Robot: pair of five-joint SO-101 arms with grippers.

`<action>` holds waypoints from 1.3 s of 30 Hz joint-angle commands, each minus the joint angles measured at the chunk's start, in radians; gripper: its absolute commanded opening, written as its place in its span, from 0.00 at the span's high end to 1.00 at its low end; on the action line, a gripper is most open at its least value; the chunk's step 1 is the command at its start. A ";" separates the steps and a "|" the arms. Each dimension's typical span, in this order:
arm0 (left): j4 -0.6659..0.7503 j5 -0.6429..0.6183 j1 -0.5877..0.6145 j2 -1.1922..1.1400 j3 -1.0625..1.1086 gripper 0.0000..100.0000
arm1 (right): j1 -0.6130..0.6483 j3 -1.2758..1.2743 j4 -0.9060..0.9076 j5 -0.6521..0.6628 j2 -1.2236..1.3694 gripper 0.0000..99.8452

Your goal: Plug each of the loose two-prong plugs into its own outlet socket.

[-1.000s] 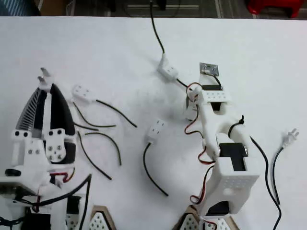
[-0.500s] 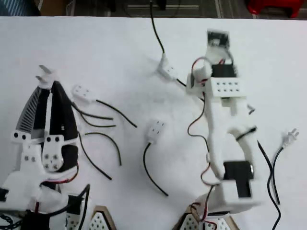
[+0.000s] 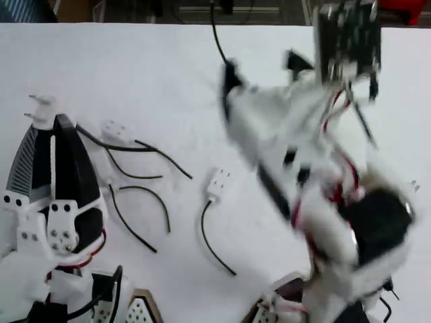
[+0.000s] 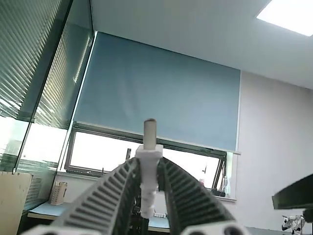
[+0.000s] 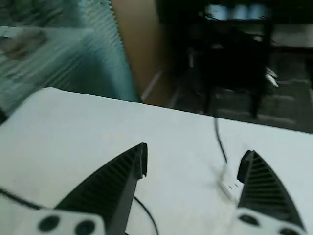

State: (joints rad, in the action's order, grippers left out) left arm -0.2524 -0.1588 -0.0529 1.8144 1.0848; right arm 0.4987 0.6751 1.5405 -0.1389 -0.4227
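A: As the left hand (image 4: 146,164) points up, what fills it?
B: One white plug (image 4: 148,152), clamped. Next, right hand (image 5: 193,156): spread wide above the desk (image 3: 135,60). One socket (image 3: 220,182) lies mid-desk, cord attached.

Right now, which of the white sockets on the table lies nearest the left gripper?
The socket just beside the left gripper, with a black cord trailing from it. The other socket lies farther off, at mid-table.

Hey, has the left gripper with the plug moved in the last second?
Yes. In the high view the left gripper, shut on the plug, has shifted leftward, away from the nearest socket, which has stayed where it was.
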 commanded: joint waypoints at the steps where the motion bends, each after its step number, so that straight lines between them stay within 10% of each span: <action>1: 0.021 -0.006 -0.007 0.008 -0.054 0.98 | 0.262 0.078 0.001 0.009 -0.067 0.72; 7: 0.017 -0.005 -0.007 0.008 -0.120 0.98 | 0.406 0.077 -0.061 0.358 -0.124 0.98; 10: 0.014 -0.008 -0.007 0.008 -0.152 0.98 | 0.407 0.074 -0.081 0.466 -0.145 0.94; 23: -0.127 0.000 -0.344 0.008 -0.219 0.98 | 0.412 0.075 -0.444 0.470 0.071 0.98; 39: -0.127 0.069 -0.361 0.008 -0.183 0.98 | 0.549 0.074 -0.418 0.470 0.145 0.98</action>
State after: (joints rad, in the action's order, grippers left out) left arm -0.3782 -0.1020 -0.4058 1.8236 0.8945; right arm 1.0265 0.7273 1.1093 0.3291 -0.2770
